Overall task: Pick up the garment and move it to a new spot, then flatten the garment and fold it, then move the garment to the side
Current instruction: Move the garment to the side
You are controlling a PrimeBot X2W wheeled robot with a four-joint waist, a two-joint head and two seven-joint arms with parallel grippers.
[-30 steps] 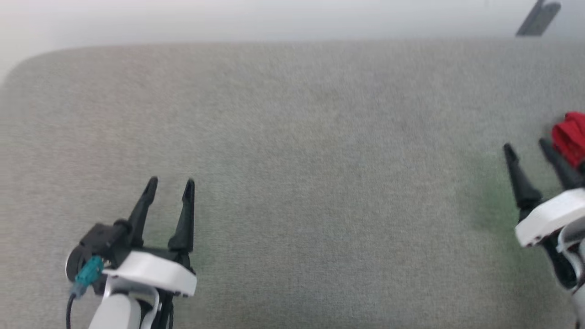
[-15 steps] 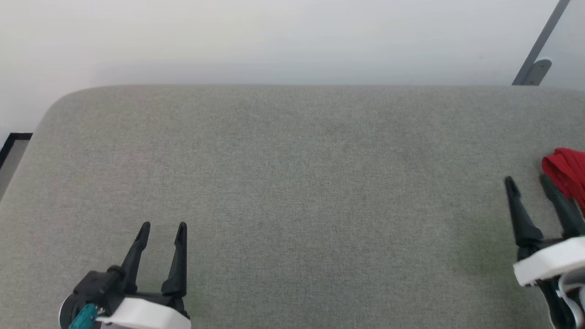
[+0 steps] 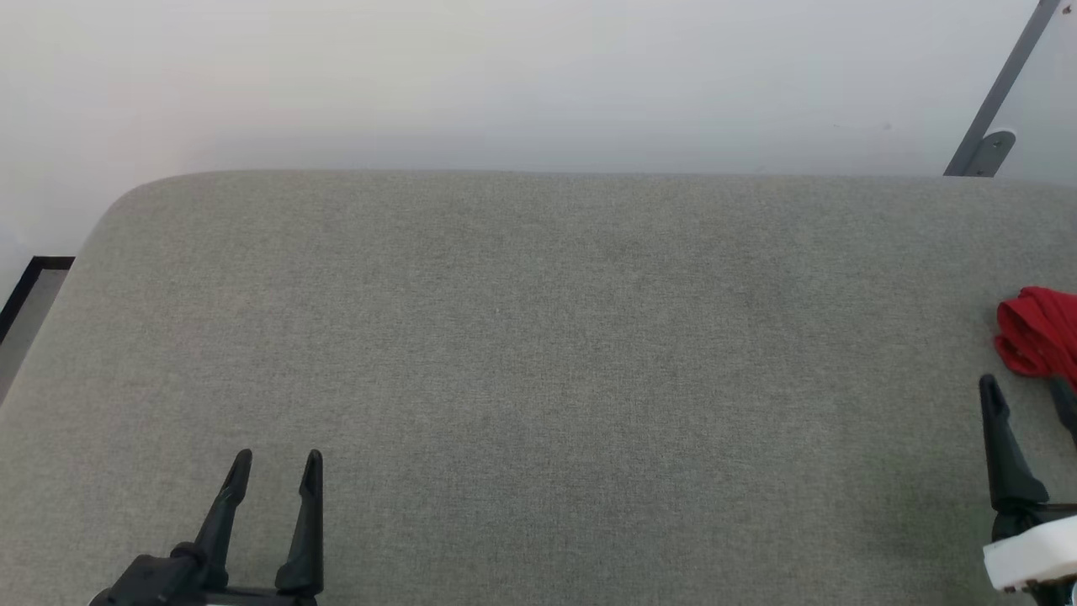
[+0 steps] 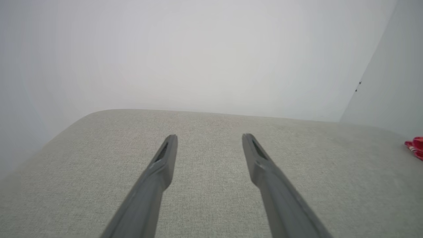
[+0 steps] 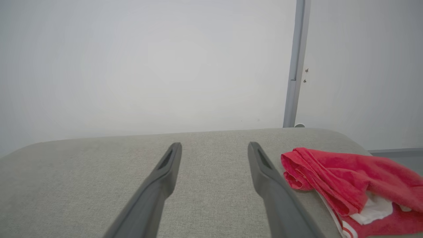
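Probably a bare test room or lab rather than a home. A broad tabletop (image 3: pixel 538 353) is padded in plain grey fabric with rounded corners. Behind it stands a blank white wall (image 3: pixel 505 84). At its far right corner a grey metal post (image 3: pixel 1001 88) rises with a small bracket (image 3: pixel 993 145). Off its left edge runs a black skirting strip (image 3: pixel 21 290).

The right end effector (image 5: pixel 214 146) hangs over a grey fabric-covered bench (image 5: pixel 82 178), its two dark fingers spread apart with the fabric showing between them. Just beside the right-hand finger lies the garment (image 5: pixel 347 178), a crumpled bright-red heap with a white patch and red-and-white striped trim at its lower edge. Finger and cloth do not touch. Behind the bench stands a pale wall with a grey upright post (image 5: pixel 295 66).
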